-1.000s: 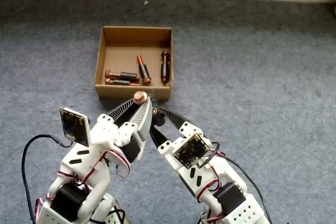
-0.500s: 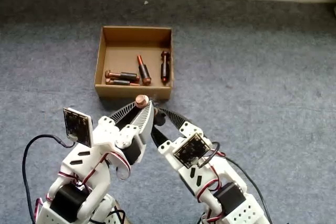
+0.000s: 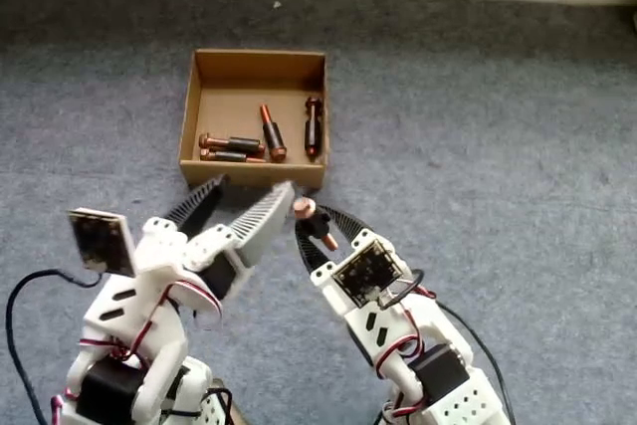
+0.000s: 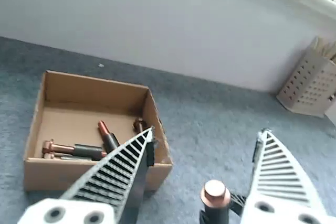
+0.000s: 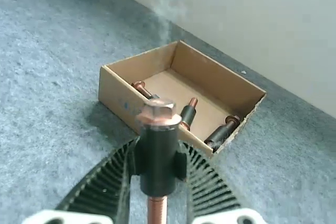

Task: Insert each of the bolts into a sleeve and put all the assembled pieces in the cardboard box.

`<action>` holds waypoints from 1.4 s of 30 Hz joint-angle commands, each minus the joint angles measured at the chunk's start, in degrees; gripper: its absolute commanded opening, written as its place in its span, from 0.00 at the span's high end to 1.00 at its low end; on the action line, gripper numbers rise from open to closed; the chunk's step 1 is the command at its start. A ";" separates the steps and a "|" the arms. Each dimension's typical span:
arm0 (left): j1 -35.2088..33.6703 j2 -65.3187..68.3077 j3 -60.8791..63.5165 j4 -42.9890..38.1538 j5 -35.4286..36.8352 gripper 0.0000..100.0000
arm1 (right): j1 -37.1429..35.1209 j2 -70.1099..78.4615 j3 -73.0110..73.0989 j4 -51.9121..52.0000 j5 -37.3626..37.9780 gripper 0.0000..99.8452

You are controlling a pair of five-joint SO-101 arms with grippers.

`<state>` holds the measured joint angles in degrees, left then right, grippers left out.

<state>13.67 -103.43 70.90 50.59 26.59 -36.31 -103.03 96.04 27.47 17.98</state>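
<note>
Backs left tool [image 3: 254,186] off the joined bolt [image 5: 156,109] and sleeve [image 5: 156,156], spread wide now. Keeps that piece pinched in right tool [image 3: 317,228], just short of cardboard box [image 3: 254,175] toward the bench's [image 3: 498,146] far edge. Likely means insertion done, drop next beside four pieces [image 3: 239,144] inside. Grey felt surface, white wall [image 4: 157,19], perforated holder [image 4: 310,90] behind.

cardboard box [image 3: 257,59]: one; sleeved bolts [image 3: 271,133]: five, four boxed, one outside.
</note>
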 commanded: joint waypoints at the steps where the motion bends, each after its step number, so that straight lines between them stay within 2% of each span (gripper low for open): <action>1: -6.81 -0.40 -2.95 0.79 -0.53 0.72 | 2.86 -1.10 8.04 1.19 0.53 0.99; 6: -16.40 -0.40 -1.10 9.41 -0.62 0.82 | 6.90 -1.45 8.04 3.21 0.53 0.99; 10: -23.25 -0.40 6.46 10.20 -0.79 0.93 | 7.16 -1.45 8.04 3.21 0.53 0.99; 12: -24.92 -0.40 10.15 9.93 -3.52 0.98 | 7.25 -1.45 7.96 3.12 0.53 0.99; 15: -24.92 -0.40 15.96 8.00 -9.05 0.99 | 7.96 -1.45 7.87 3.12 0.53 0.99; 19: -24.92 -0.40 25.36 1.58 -11.52 0.99 | 10.15 -0.92 4.79 3.21 0.53 0.99; 21: -24.92 0.13 26.33 -0.44 -12.48 0.99 | 11.03 -0.92 2.42 3.30 0.62 0.99; 28: -23.34 -0.40 26.24 4.13 -13.19 0.99 | 11.38 0.13 -6.55 3.12 0.62 0.99; 31: -22.99 -0.31 26.24 4.13 -13.19 0.99 | 11.30 6.37 -11.65 3.03 0.62 0.99; 35: -22.99 0.04 26.24 4.22 -13.19 0.99 | 11.30 22.20 -20.97 2.51 0.62 0.99; 42: -23.08 -0.13 26.24 5.45 -13.19 0.99 | 11.30 53.05 -36.88 -8.13 0.62 0.99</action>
<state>-10.15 -103.25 96.04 55.08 13.93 -25.49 -61.71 68.18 25.01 18.07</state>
